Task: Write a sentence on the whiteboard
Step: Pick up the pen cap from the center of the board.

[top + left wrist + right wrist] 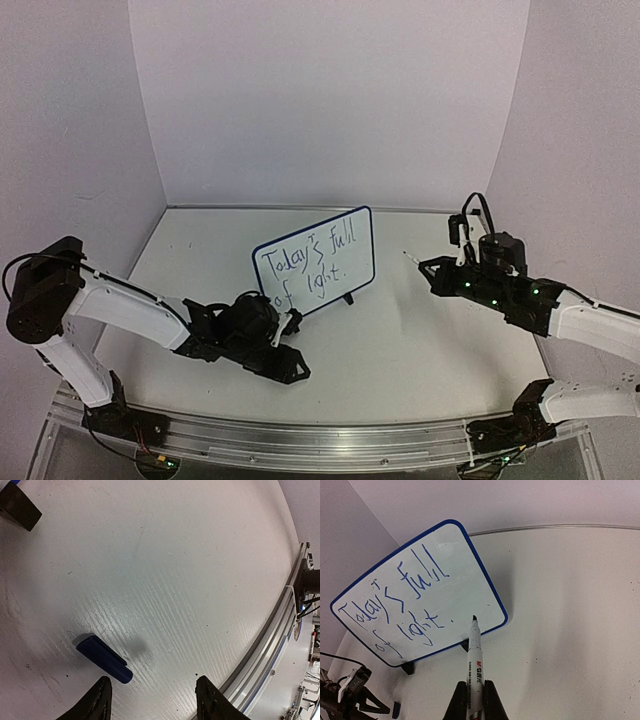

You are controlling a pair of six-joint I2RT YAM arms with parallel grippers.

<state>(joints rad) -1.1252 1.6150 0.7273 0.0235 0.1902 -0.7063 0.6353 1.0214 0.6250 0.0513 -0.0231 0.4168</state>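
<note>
Clamping marker in right jaws, with left jaws spread empty; keep tip off sentence on whiteboard ahead.

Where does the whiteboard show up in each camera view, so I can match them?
Top external: the whiteboard stands at centre.
Left wrist: only a black foot in the top-left corner, likely the board's.
Right wrist: it fills the upper left, beyond the marker.
Shared landmark: the blue cap, also at bottom left of the right wrist view.
</note>
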